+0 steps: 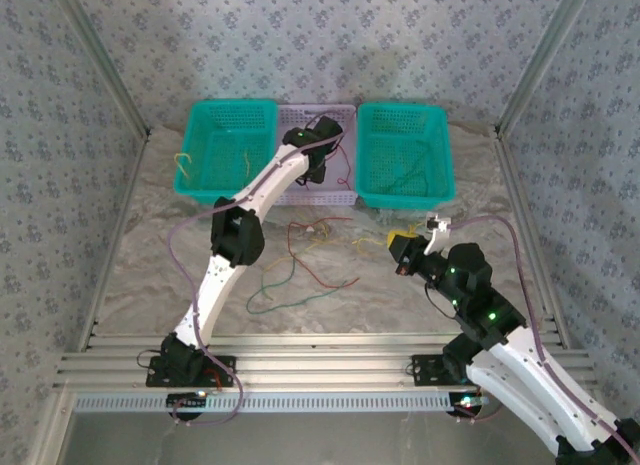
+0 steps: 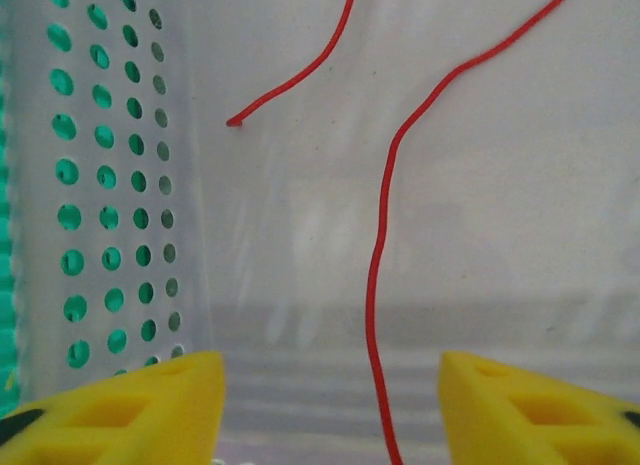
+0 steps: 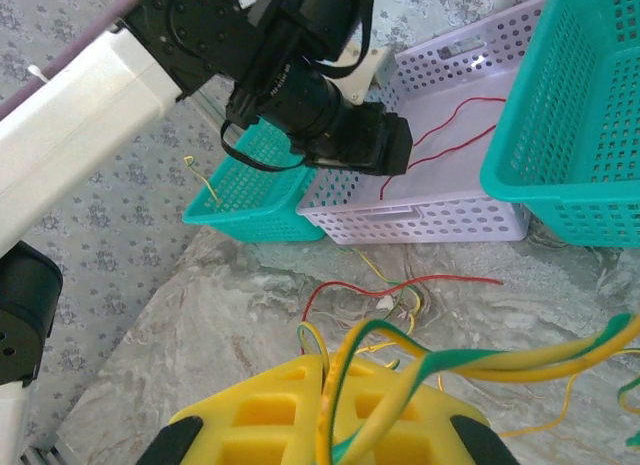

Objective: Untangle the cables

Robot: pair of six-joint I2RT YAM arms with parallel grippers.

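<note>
In white basket (image 3: pixel 420 220), red cable (image 2: pixel 372 275), lengthwise

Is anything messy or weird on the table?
Yes. Thin red, green and yellow cables lie in a loose tangle on the marbled grey table, in front of the teal and white plastic baskets rather than inside them.

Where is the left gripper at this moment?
Top view, back centre: the left gripper hangs open over the lilac middle basket, a red cable on its floor below.

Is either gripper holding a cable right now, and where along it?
Right gripper pinches the yellow-green cable at a bend partway along. Left gripper is open above the loose red cable.
</note>
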